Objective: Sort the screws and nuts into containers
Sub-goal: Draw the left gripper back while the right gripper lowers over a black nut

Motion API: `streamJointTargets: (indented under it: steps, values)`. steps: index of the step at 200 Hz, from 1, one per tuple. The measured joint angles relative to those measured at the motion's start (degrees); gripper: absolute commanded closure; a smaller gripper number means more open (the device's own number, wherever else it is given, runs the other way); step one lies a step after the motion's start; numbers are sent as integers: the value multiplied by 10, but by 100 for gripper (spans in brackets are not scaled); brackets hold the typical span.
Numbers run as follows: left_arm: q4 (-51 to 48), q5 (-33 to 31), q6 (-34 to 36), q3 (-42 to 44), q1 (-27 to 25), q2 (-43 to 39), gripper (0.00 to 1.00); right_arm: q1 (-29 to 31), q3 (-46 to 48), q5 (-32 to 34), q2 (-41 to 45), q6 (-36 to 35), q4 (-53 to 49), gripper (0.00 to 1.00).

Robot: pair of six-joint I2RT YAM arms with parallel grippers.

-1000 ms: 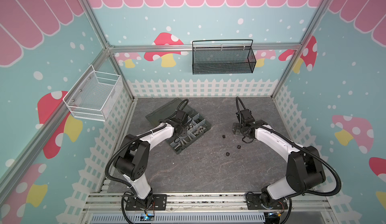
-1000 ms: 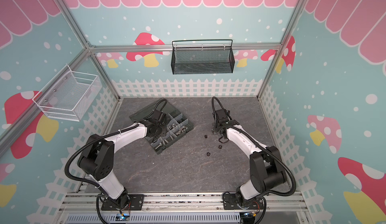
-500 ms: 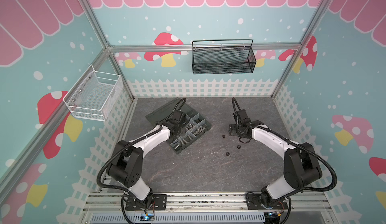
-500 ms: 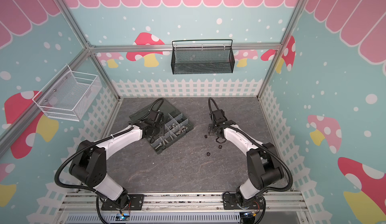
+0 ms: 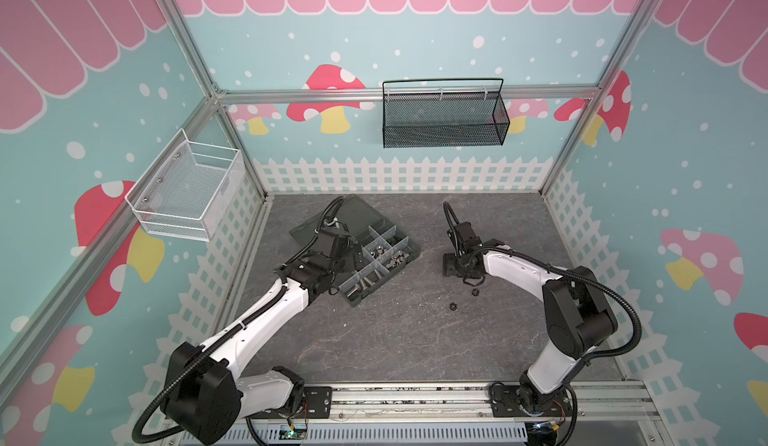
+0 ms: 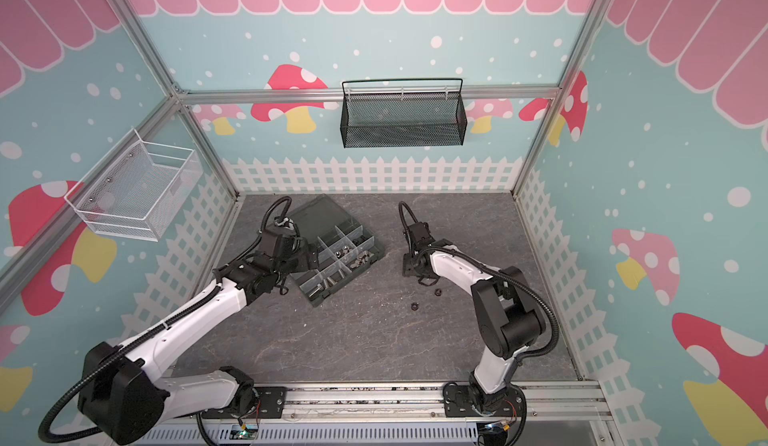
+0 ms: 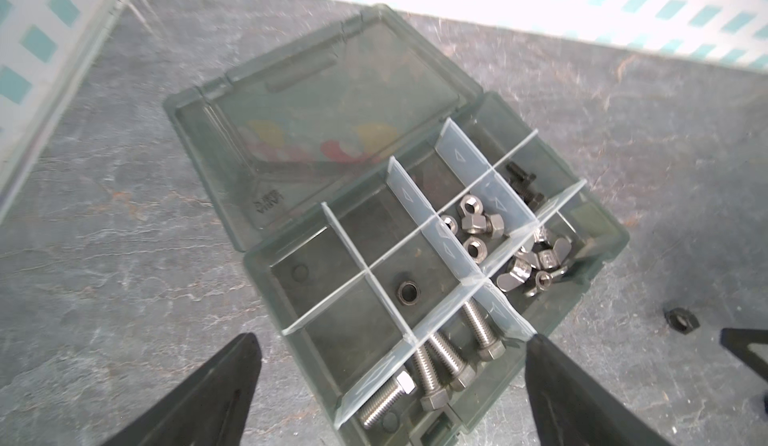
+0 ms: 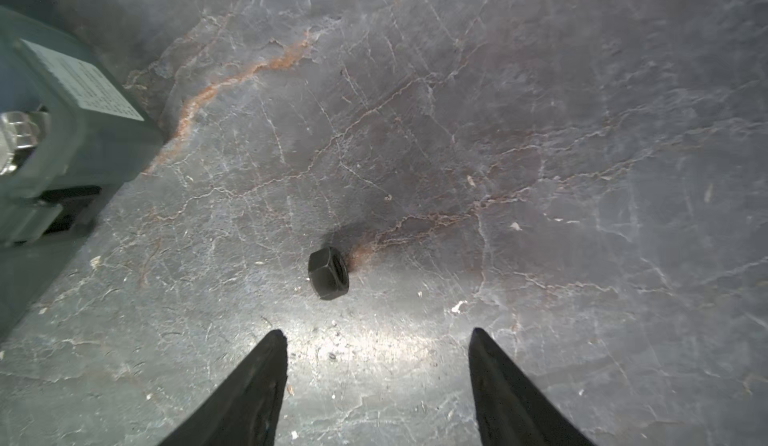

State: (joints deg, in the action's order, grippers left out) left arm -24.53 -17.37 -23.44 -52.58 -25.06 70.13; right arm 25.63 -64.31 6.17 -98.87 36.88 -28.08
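The dark grey organiser box (image 5: pixel 354 294) (image 6: pixel 314 298) lies open left of centre, its containers (image 7: pixel 345 327) split by pale dividers. Separate compartments hold silver screws (image 7: pixel 440 361), silver nuts (image 7: pixel 473 223), winged nuts (image 7: pixel 536 265), a black screw (image 7: pixel 521 180) and one black nut (image 7: pixel 408 293). My left gripper (image 7: pixel 392 336) (image 5: pixel 353 252) hovers over the box, open and empty. My right gripper (image 8: pixel 376 331) (image 5: pixel 451 265) stands low over the table, open, with a black nut (image 8: pixel 328 273) lying just beyond its fingertips. Two more black nuts (image 5: pixel 476 291) (image 5: pixel 453 306) lie near the right arm.
The box lid (image 7: pixel 311 111) lies flat behind the compartments. A corner of the box (image 8: pixel 62 132) shows in the right wrist view. A white wire basket (image 5: pixel 187 190) hangs on the left wall and a black mesh basket (image 5: pixel 442 119) on the back wall.
My left gripper has opened wide over the box. My right gripper has moved left and down towards the black nut, and its jaws have narrowed somewhat.
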Motion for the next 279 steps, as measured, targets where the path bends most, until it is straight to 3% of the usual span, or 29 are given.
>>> streamJointTargets:
  steps: [62,136,224,279]
  values:
    - [58,-66,-26,108,3,-131,0,0,-24,-29,-50,-11,11,33]
    - [83,-91,-39,179,3,-229,0,0,-46,-44,-82,-24,16,36]
    - [87,-101,-54,197,4,-246,0,1,-67,-48,-111,-35,22,41]
    - [88,-101,-59,197,6,-244,0,3,-69,-50,-114,-39,28,53]
